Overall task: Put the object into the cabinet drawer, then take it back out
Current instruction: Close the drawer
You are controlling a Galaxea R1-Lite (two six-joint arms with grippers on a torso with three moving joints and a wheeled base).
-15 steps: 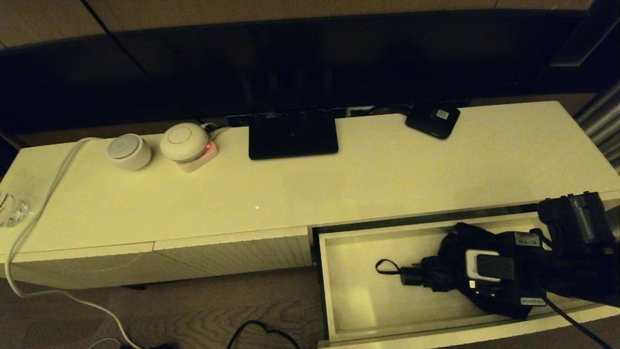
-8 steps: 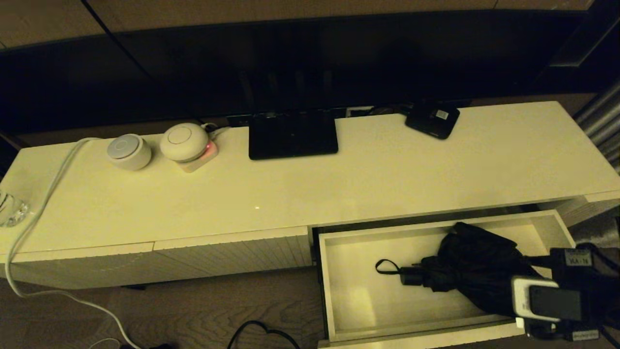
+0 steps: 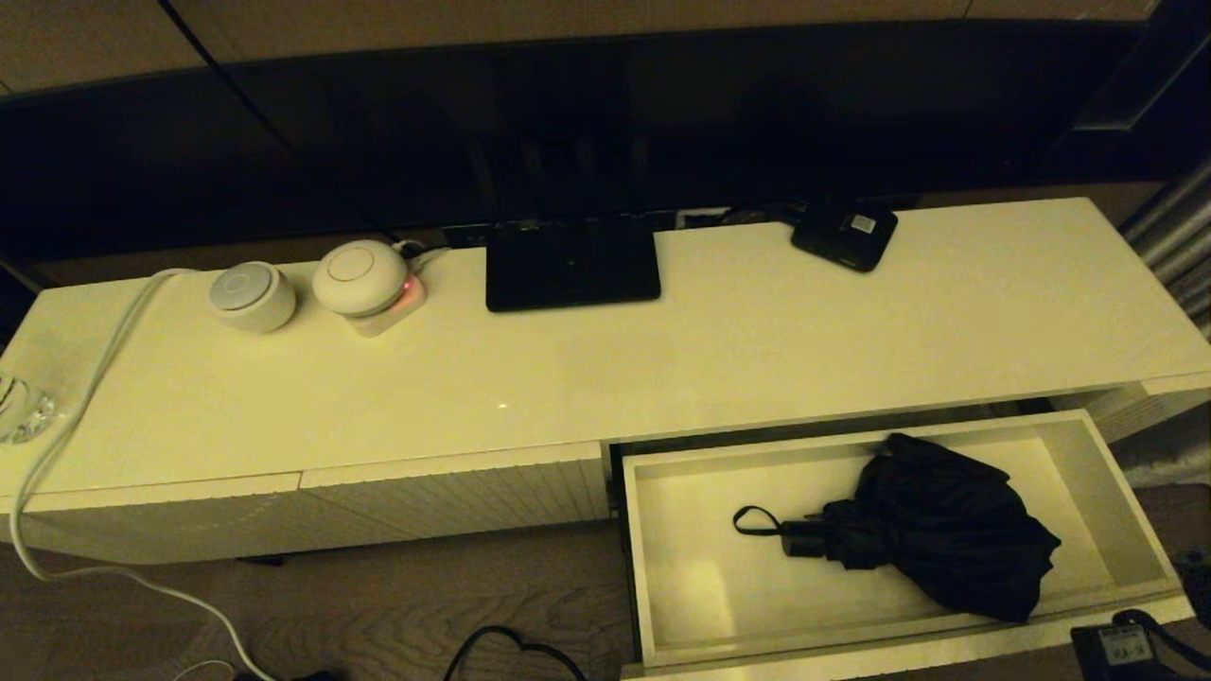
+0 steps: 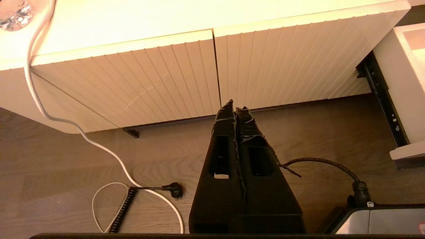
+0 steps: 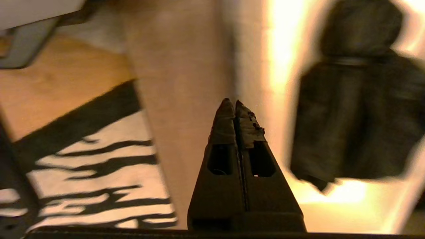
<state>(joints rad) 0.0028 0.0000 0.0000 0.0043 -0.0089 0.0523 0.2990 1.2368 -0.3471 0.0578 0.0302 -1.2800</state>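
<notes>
The black folding umbrella [image 3: 937, 539] lies inside the open cream drawer [image 3: 643, 567], handle and wrist loop [image 3: 752, 519] pointing left; the right wrist view also shows the umbrella [image 5: 355, 113]. My right gripper [image 5: 234, 103] is shut and empty, hovering just outside the drawer's front wall [image 5: 186, 99]. In the head view only a bit of the right arm [image 3: 1121, 648] shows at the bottom right corner. My left gripper [image 4: 235, 105] is shut, empty, parked low above the floor before the closed ribbed panels [image 4: 212, 73].
On the cabinet top [image 3: 662, 359] stand a TV base [image 3: 571, 265], a small black box with white label [image 3: 845, 234], two round white devices [image 3: 303, 282] and a glass [image 3: 19, 407]. White cable [image 4: 66, 126] and plugs lie on the wooden floor.
My right arm has drawn back out of the drawer toward the bottom right, leaving the umbrella lying free inside. The umbrella and drawer stay put.
</notes>
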